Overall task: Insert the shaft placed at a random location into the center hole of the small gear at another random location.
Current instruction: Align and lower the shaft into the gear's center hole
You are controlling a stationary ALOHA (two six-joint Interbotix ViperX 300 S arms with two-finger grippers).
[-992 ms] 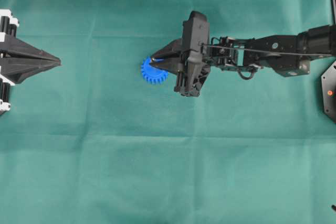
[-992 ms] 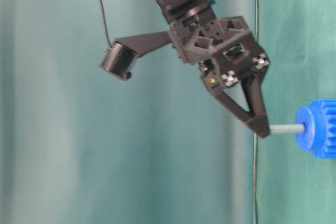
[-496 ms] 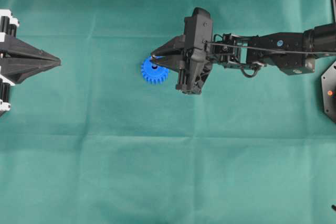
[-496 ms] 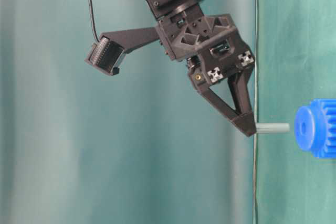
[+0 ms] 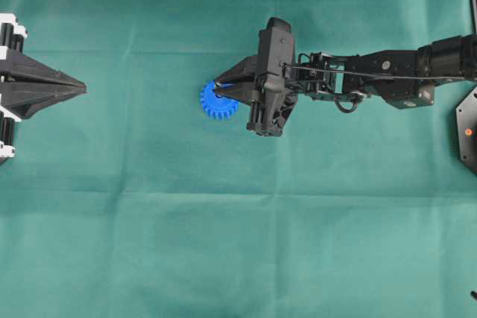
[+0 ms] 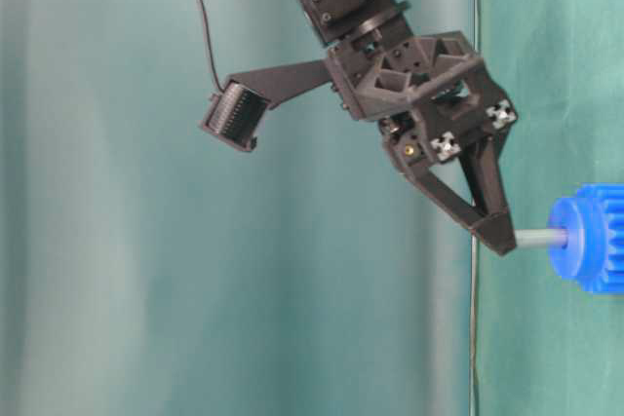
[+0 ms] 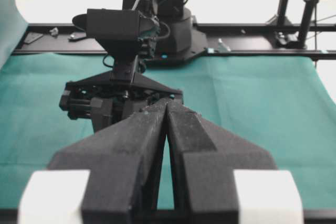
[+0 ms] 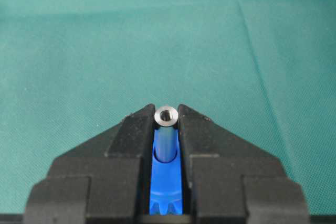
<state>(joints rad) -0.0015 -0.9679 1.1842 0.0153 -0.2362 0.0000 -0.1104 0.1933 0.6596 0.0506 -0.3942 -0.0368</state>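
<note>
right tool [image 6: 499, 238]: jaws drawn in narrow, pinching the shaft [image 6: 532, 238] at its upper end between the two fingertips; in the right wrist view the shaft's shiny hollow end [image 8: 166, 115] sits flush between the tips of the tool [image 8: 166, 124].
shaft: short grey pin, held square to the cloth; in the table-level view its free end meets the flat face of the hub of the small gear [image 6: 590, 237]. how far it sits in the center hole cannot be told, since the hole is hidden by the pin.
small gear: bright blue toothed wheel lying flat on the green cloth of the table [image 5: 223, 243], left of middle and a little above it in the overhead view [image 5: 214, 103]; the right tool's tips [image 5: 218, 87] hang over its upper right part. in the right wrist view the blue shows in the gap behind the shaft [image 8: 166, 192].
right arm: reaches in from the right edge of the overhead view, wrist bent down over the gear.
left tool [image 5: 80, 89]: parked at the left edge, well apart from the gear; in the left wrist view the two fingers meet at their tips [image 7: 167, 106], nothing between them.
</note>
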